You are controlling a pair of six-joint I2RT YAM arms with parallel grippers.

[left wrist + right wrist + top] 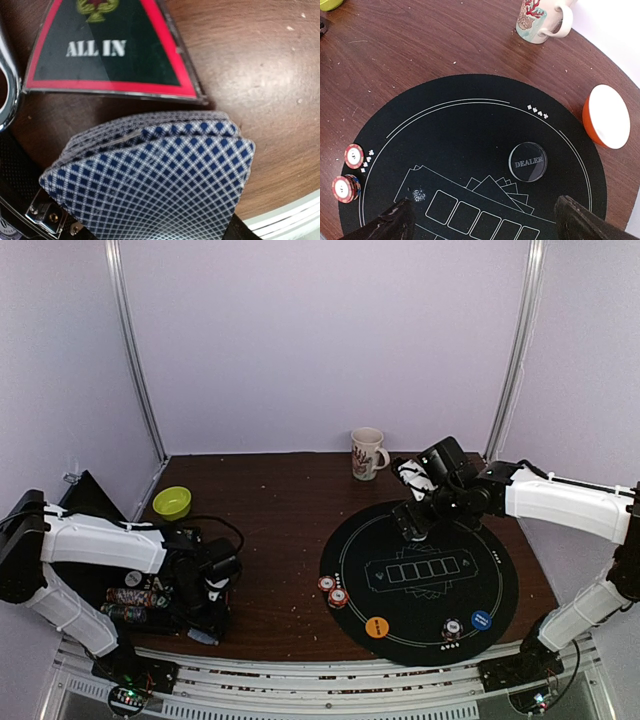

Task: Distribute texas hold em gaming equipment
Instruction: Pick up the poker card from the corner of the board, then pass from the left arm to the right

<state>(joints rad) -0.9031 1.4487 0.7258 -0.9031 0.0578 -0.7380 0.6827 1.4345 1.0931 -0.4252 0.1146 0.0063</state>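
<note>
A fanned stack of blue-and-white diamond-backed playing cards (150, 170) fills the lower left wrist view, bowed between the dark fingers. My left gripper (212, 612) is shut on them low over the table's near left. On the round black mat (418, 540) lie two red-and-white chips (332, 590), another chip (452, 628), an orange button (376, 627) and a blue button (481, 620). The clear DEALER button (527, 161) lies on the mat's far side. Above it my right gripper (485, 225) hangs open with nothing between its fingers.
A red-edged "ALL IN" triangle (110, 50) lies just beyond the cards. Chip rolls (128, 605) sit beside the left arm. A green bowl (172, 502) stands at back left, a white patterned mug (367, 452) at the back, an orange-and-white bowl (606, 116) off the mat's far edge.
</note>
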